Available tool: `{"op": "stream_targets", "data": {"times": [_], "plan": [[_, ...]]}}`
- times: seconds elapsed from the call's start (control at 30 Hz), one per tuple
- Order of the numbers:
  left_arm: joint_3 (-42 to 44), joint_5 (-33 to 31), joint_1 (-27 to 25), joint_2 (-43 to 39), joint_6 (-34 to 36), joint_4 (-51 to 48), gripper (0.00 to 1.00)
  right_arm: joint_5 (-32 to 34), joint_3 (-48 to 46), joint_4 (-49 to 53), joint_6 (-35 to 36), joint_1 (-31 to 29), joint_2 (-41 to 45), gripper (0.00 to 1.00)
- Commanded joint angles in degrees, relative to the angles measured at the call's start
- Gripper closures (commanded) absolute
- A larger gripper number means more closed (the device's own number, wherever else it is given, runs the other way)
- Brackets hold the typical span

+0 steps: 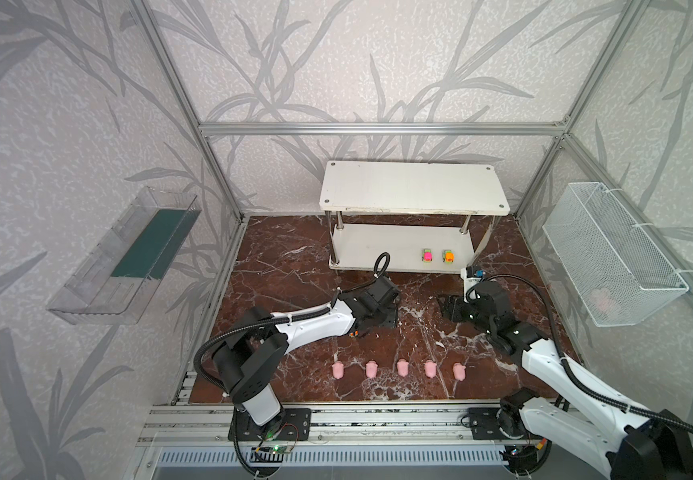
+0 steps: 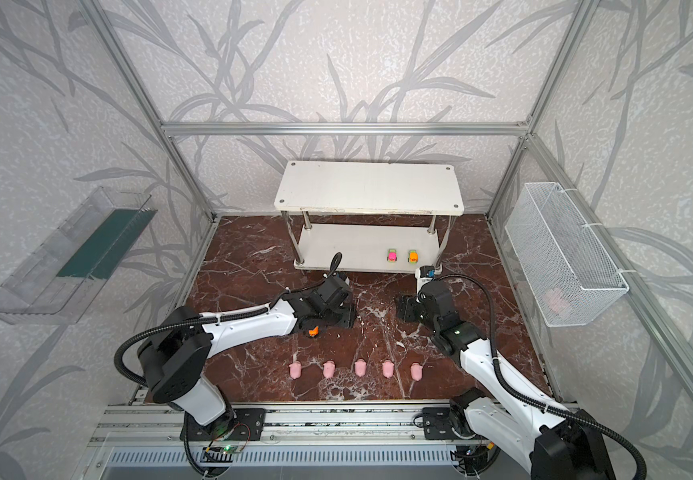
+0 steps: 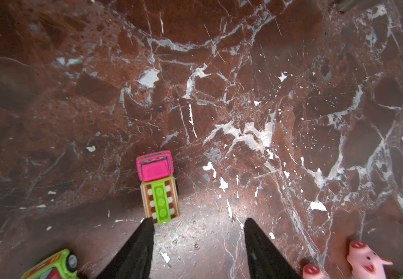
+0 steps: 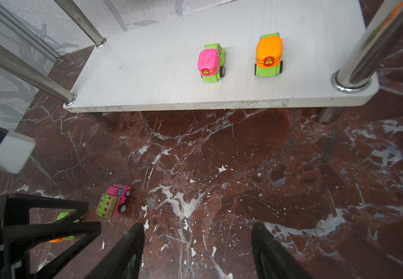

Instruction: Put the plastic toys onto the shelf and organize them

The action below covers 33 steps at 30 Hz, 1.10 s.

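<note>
We see the shelf (image 1: 413,189) standing at the far middle of the red marble surface (image 1: 286,266). Its top tier is bare. On the lower tier, toward the right and close to the near edge, a pink-topped car (image 1: 427,255) and an orange-topped car (image 1: 447,256) sit side by side but apart, both on their wheels.

Five pink pigs lie in a row across the near part of the surface, well apart from the shelf: from left to right (image 1: 339,370), (image 1: 372,369), (image 1: 402,368), (image 1: 431,368) and (image 1: 458,371).

The left arm (image 1: 320,322) reaches in low over the middle of the surface, between the shelf and the pigs. In the left wrist view its jaws stand apart with only bare marble between them. A pink-and-green truck (image 3: 158,186) stands on its wheels just beyond one tip, outside the gap. We cannot tell whether that tip touches it. A green-and-orange car (image 2: 314,331) peeks out from under this arm in a top view.

The right arm (image 1: 544,357) reaches in from the near right. Its jaws are spread wide and hold nothing, above bare marble just in front of the right half of the shelf.
</note>
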<state>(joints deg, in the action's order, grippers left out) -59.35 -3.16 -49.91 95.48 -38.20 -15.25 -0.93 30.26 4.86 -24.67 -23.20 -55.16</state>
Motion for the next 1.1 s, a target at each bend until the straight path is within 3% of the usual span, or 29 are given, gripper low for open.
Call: {"op": "stream_targets", "data": {"times": [0.0,0.17,0.33,0.83,1.07], "plan": [[-1.3,-7.0,-0.5,0.5,-2.3,-4.8,0.4,-0.7,-1.1,0.5,-0.5,1.2,1.1,0.29],[-1.6,-9.4,-0.5,2.0,-3.4,-5.8,0.39,-2.3,-2.3,-0.5,-0.6,2.7,0.8,0.29],[-2.7,-7.5,-0.6,5.1,-2.9,-4.9,0.39,-3.2,-2.8,-1.3,-0.8,3.3,0.4,0.29],[-5.4,-7.4,-0.5,9.6,-2.9,-6.0,0.49,-4.7,-3.8,-4.0,-1.7,3.7,-2.0,0.29],[-6.6,-8.5,-0.4,11.1,-3.4,-7.3,0.49,-4.9,-4.1,-4.5,-1.6,4.0,-2.6,0.29]]}}
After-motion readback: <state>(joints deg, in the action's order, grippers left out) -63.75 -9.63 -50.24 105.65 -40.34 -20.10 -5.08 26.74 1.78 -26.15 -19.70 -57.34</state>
